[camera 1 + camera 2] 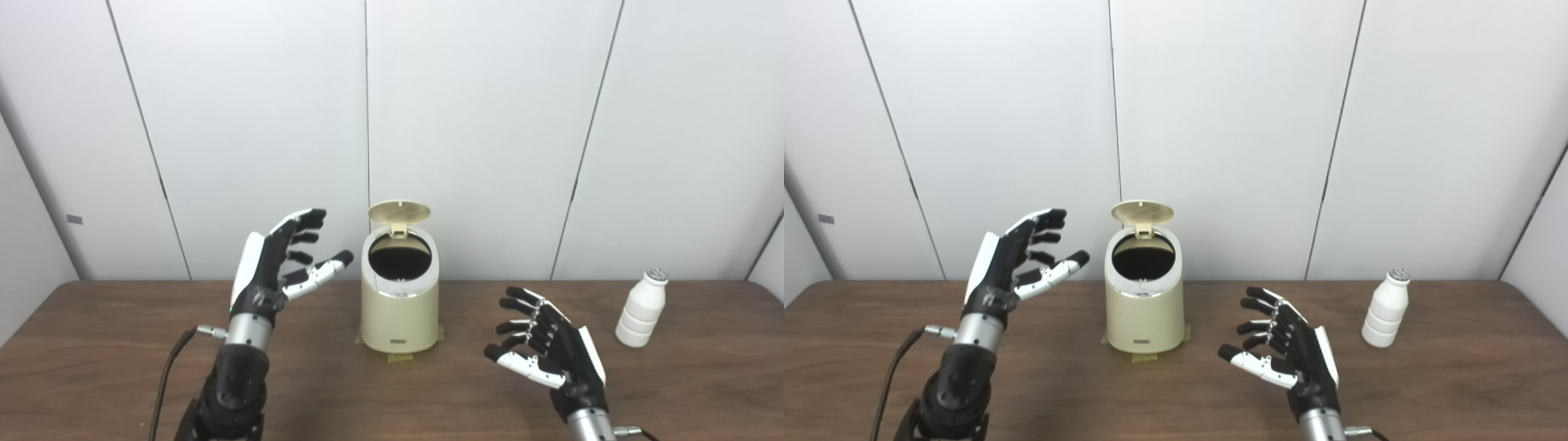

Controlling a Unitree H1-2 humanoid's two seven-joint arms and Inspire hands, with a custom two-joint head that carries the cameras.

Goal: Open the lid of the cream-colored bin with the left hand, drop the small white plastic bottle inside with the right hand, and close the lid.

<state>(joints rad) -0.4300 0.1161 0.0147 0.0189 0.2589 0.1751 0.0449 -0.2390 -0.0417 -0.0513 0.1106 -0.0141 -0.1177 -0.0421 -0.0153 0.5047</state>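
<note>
The cream-colored bin (399,306) stands at the middle of the brown table, its round lid (399,212) flipped up at the back and the dark inside showing. A small white plastic bottle (641,309) stands upright at the far right of the table. My left hand (278,260) is raised to the left of the bin, open, fingers spread toward it without touching. My right hand (545,346) hovers low to the right of the bin, open and holding nothing, well left of the bottle.
The wooden table (110,367) runs the full width, backed close by a white panelled wall (490,122). A black cable (168,373) hangs from my left wrist. Tape tabs (401,356) show under the bin's base.
</note>
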